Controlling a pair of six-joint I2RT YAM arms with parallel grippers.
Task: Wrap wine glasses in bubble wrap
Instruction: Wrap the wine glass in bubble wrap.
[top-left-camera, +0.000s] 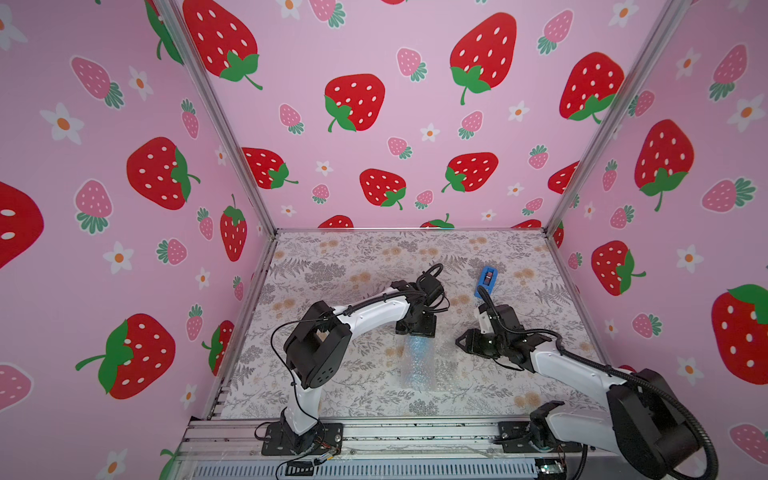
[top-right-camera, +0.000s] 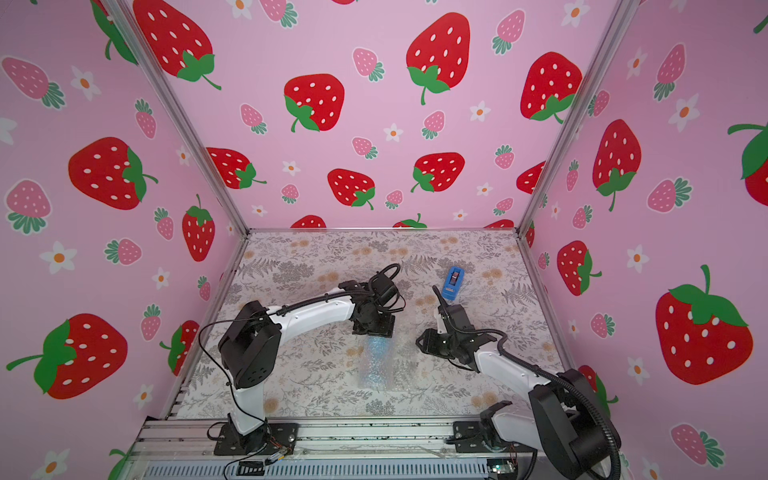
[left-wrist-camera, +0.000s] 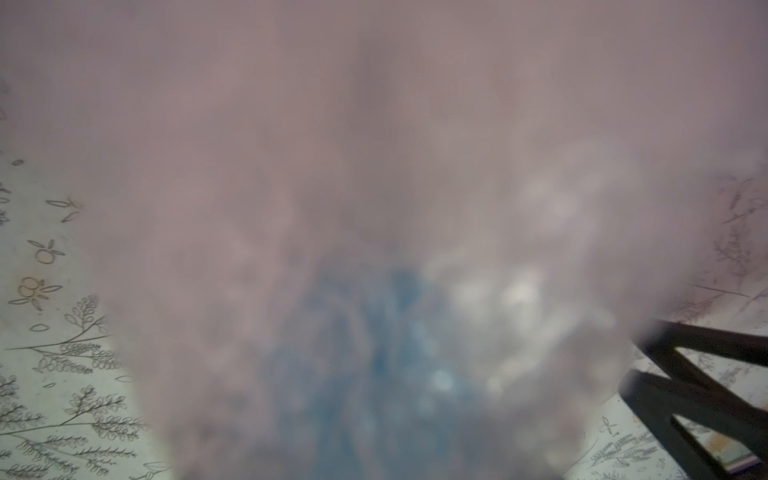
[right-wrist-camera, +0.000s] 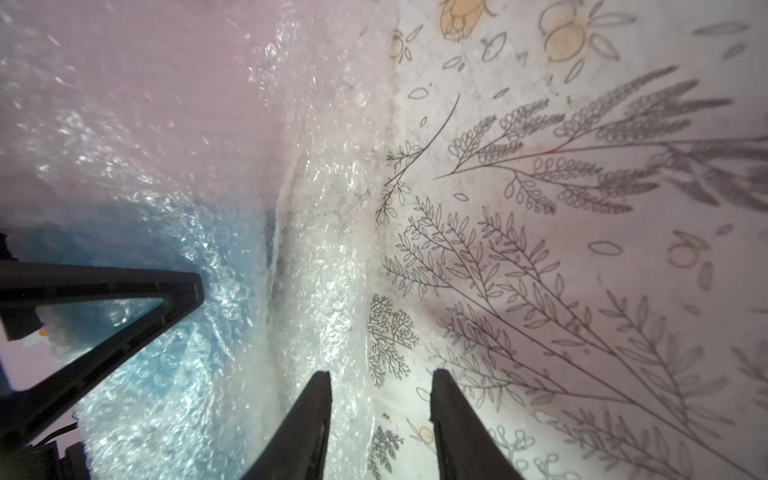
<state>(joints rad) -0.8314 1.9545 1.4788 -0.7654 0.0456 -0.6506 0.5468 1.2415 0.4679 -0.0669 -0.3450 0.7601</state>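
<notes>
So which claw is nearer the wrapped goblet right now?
Left. The left claw sits right over the far end of the goblet; the right claw stands off to its side.

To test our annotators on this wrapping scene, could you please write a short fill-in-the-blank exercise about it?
1. The light blue plastic goblet lies on its ____ inside the clear bubble wrap sheet.
2. The jaws of the right gripper stand ____, with nothing between them.
3. The dark blue boxy tape dispenser sits nearer the ____ arm.
Missing words: side; open; right.
</notes>
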